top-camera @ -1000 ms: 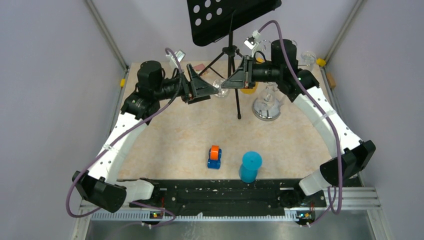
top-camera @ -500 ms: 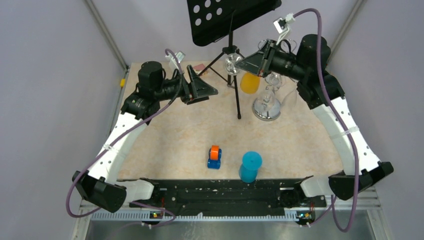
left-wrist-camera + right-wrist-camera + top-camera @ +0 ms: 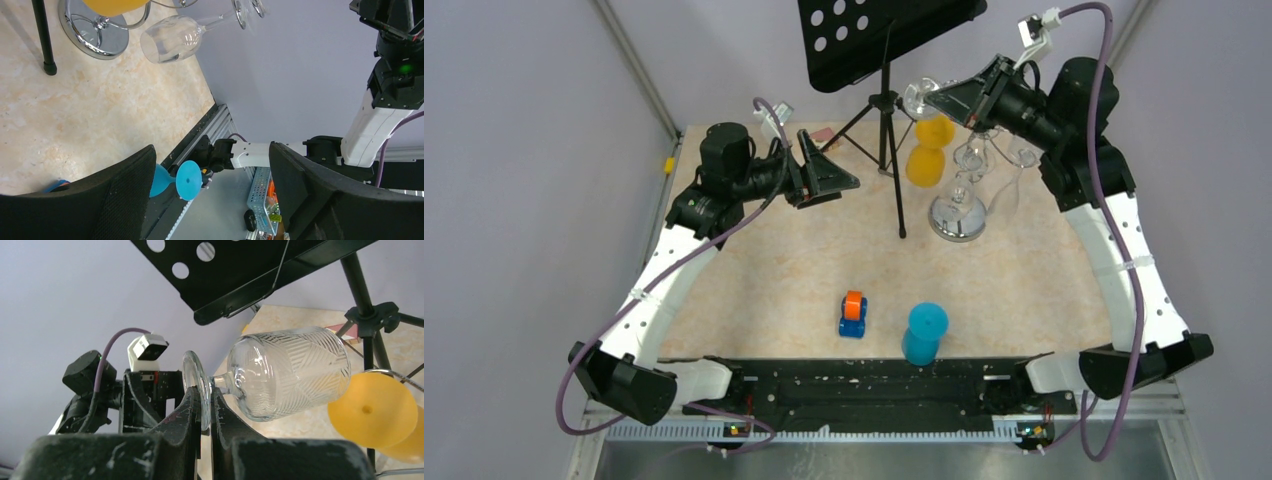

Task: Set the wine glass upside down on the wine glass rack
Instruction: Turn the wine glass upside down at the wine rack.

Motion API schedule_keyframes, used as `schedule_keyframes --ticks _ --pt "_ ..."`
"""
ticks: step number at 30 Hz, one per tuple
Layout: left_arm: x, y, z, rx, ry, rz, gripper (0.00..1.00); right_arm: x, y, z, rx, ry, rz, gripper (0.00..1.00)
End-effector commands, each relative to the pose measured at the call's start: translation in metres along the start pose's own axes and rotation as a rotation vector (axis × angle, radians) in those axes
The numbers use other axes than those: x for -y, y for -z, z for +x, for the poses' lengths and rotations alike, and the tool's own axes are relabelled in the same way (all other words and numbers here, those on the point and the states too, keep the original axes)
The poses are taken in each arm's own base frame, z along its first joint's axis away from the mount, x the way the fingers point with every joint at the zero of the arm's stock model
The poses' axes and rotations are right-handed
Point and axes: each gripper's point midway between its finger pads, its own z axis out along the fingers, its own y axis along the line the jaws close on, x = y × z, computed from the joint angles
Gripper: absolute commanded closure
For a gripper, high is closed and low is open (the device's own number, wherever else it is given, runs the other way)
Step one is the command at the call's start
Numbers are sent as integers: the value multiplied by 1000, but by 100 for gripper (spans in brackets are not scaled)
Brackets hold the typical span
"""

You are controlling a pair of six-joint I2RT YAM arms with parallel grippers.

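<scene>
- The right tool is pinching the wine glass by the edge of its round foot, with the bowl lying sideways, away from the fingers.
- The glass is in the air over the bench's far edge, apparently just left of the wine glass rack's top. The clear glass is faint from overhead.
- The rack stands toward the far right corner.
- The left tool hangs spread wide and holds nothing.

Readable text, labels, brands, numbers, signs: none legible in any view; any markings present are too small or blurred to make out.
</scene>
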Motion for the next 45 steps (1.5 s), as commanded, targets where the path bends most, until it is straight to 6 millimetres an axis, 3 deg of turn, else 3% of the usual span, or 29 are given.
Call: schedule_keyframes --ticks 1,8,28,45 --pt "17 9 -6 32 -57 30 14 -26 8 -53 153 51 -82 100" --pt "14 8 -7 36 -51 23 14 -4 4 -71 224 15 -62 100" --pt "10 8 -9 68 -39 10 13 64 -43 -72 181 -72 15 100" --pt "8 7 -10 79 -34 9 13 84 -61 -54 111 -113 -1 100"
